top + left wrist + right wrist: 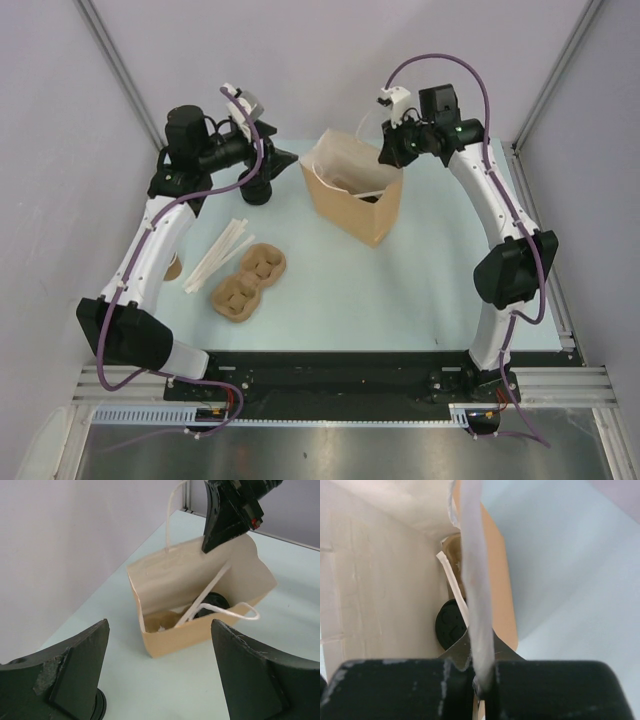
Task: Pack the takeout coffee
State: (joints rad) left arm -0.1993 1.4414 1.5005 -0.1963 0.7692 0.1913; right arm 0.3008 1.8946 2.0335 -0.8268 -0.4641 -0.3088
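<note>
The takeout coffee stands inside the brown paper bag (352,198). Only its round black lid shows, in the left wrist view (216,602) and the right wrist view (450,624). My right gripper (483,674) is shut on the bag's white handle (472,565) and a bit of the rim, and holds the bag's far side up. It also shows in the top view (392,150) and the left wrist view (227,515). My left gripper (159,630) is open and empty, high over the table left of the bag (200,595); in the top view (284,160) it points at the bag.
A short stack of black lids (256,191) sits under my left gripper and shows in its wrist view (98,706). White stir sticks (222,250) and a brown pulp cup carrier (248,283) lie front left. A tan cup (173,268) is half hidden by my left arm.
</note>
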